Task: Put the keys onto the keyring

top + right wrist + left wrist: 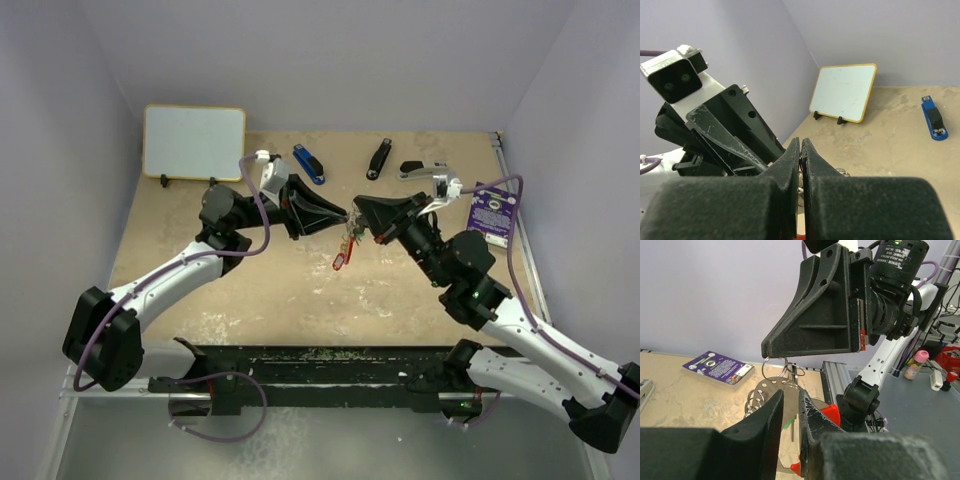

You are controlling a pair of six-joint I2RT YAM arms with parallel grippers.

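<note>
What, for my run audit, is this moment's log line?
right end effector: shut on keyring | left end effector: nearly shut beside it, grip unclear | red fob: hanging above table

The bench is a matt, mottled beige board with pale worn patches. The left tool and right tool are matt black plastic, grainy and scuffed whitish. The keyring is thin bright metal wire with a smooth red plastic fob. At 11 o'clock, the whiteboard looks smooth and glossy.
</note>
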